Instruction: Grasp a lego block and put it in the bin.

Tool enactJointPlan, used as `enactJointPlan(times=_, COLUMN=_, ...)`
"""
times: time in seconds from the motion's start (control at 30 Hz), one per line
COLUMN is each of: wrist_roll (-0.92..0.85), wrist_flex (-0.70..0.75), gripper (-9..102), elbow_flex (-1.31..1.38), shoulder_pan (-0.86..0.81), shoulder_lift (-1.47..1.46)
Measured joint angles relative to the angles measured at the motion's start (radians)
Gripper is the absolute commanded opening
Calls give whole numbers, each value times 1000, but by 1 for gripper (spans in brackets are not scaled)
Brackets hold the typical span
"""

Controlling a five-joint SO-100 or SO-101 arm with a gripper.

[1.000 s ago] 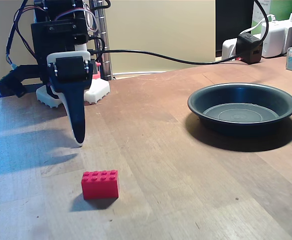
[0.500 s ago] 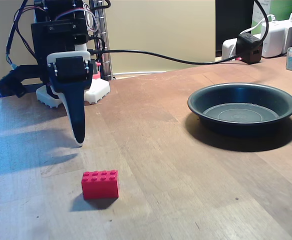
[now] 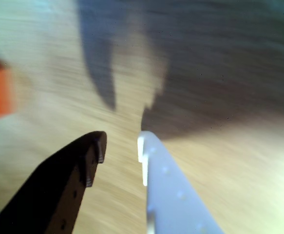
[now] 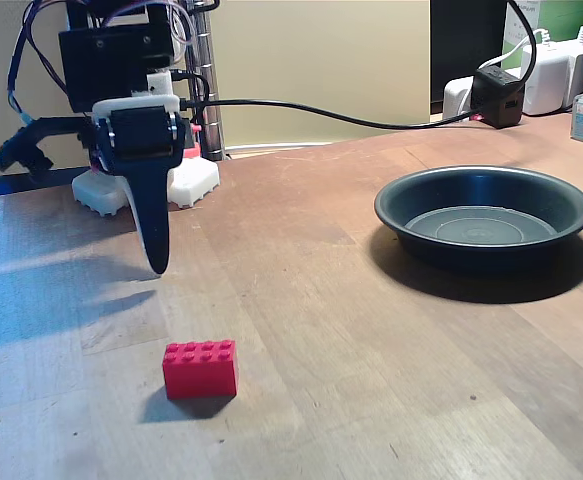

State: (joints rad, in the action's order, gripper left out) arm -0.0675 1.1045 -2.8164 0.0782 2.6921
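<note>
Claw (image 4: 157,262) hangs slightly spread and empty near the wooden surface's (image 4: 321,330) back left; small red plastic brick (image 4: 201,368) lies toward the front edge, round dark metal pan (image 4: 483,215) near the right edge.

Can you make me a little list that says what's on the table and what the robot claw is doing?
brick: small red lego block lying on the wooden table, nothing touching it
pan: round dark bin on the right in the fixed view, nothing inside
claw: gripper empty, fingers a small gap apart, pointing down above the table
claw and brick: apart; brick nearer the camera in the fixed view, at the left edge of the wrist view
background: cables and white chargers behind the pan
</note>
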Motion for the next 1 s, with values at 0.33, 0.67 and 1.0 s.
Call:
enactJointPlan(times=0.33, wrist_roll=0, wrist_flex=321, gripper=2, elbow_flex=325, shoulder_pan=15, shoulder_lift=-2)
enactJointPlan(times=0.67, wrist_roll=0, wrist_flex=357, gripper=3, elbow_flex=472, shoulder_pan=12, shoulder_lift=-170)
enactJointPlan(times=1.0, wrist_roll=0, wrist_flex=365, gripper=3, elbow_flex=788, shoulder_pan=5, shoulder_lift=-719)
